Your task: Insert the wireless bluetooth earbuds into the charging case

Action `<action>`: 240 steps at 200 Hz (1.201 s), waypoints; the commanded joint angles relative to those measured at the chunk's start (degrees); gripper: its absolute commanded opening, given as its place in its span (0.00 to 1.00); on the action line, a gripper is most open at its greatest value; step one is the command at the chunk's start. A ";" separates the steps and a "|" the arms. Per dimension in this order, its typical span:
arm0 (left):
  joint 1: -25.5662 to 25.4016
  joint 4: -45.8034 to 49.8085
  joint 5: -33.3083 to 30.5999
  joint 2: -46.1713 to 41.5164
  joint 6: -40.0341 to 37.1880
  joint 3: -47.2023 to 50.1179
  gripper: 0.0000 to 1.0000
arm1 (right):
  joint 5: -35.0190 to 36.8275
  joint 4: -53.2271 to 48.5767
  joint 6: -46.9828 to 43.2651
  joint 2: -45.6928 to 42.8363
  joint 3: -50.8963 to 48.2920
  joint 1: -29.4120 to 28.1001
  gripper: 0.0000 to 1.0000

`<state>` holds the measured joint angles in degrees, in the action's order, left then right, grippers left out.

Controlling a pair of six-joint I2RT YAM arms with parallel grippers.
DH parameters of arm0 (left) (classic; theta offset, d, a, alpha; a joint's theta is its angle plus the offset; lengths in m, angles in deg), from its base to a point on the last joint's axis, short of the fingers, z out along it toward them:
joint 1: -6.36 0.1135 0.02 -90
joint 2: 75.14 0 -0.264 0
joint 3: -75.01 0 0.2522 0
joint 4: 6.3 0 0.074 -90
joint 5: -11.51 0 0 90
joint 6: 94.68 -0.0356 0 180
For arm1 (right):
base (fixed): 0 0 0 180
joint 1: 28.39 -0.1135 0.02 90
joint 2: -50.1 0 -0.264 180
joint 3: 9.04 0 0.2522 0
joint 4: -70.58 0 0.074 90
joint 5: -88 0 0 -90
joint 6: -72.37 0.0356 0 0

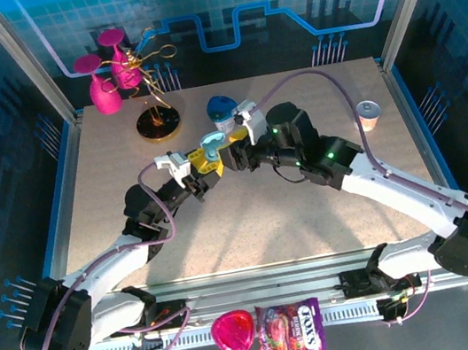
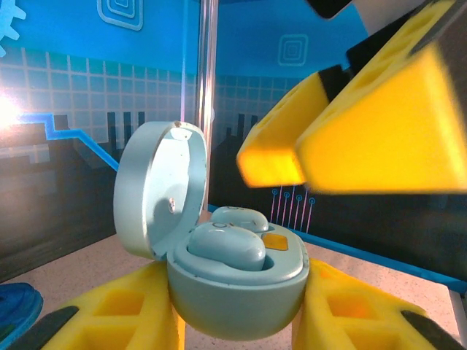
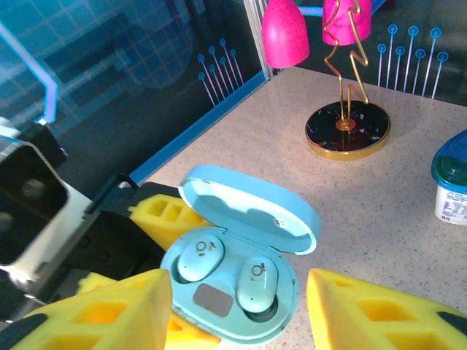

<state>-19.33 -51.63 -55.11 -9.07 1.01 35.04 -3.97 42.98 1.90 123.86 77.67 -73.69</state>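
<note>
The pale-blue oval charging case [image 3: 219, 317] stands with its lid [image 3: 248, 215] swung open, held above the table. My left gripper [image 2: 237, 306] is shut on the case body, a yellow finger [image 2: 124, 313] on each side. Two pale-blue earbuds [image 3: 199, 259] [image 3: 255, 284] sit in the case's wells, also visible as earbuds [image 2: 226, 246] in the left wrist view. My right gripper [image 3: 239, 292] is opening just over the case, with its yellow fingers [image 3: 109, 313] apart and nothing between them. From above, the left gripper [image 1: 204, 156] and right gripper [image 1: 228, 151] meet at the case [image 1: 210, 140] mid-table.
A gold stand with pink glasses [image 1: 157, 120] stands at the back left. A blue-lidded white tub [image 1: 223, 109] sits just behind the grippers, and a small can [image 1: 369, 114] at the right. A pink heart-shaped piece [image 1: 233, 332] and a candy bag [image 1: 289, 330] lie on the front rail.
</note>
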 commanded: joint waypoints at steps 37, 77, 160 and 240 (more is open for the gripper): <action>-0.32 -3.57 5.94 -0.14 -5.48 -0.88 0.32 | -1.33 -0.54 1.09 -4.09 0.19 2.22 0.78; -0.32 -1.80 10.29 -1.17 -8.82 -0.31 0.32 | -5.20 -2.72 6.15 -1.87 2.99 5.92 0.78; -0.31 -2.23 9.89 -1.26 -8.09 0.02 0.32 | -9.12 -12.00 4.50 4.34 7.88 7.37 0.76; -0.31 -3.50 6.73 -0.83 -5.94 0.18 0.32 | -14.88 -3.37 9.27 -3.80 -1.80 8.36 0.76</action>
<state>-19.31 -51.85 -47.72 -9.77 -6.09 35.17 -14.14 35.00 7.47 123.05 78.39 -66.52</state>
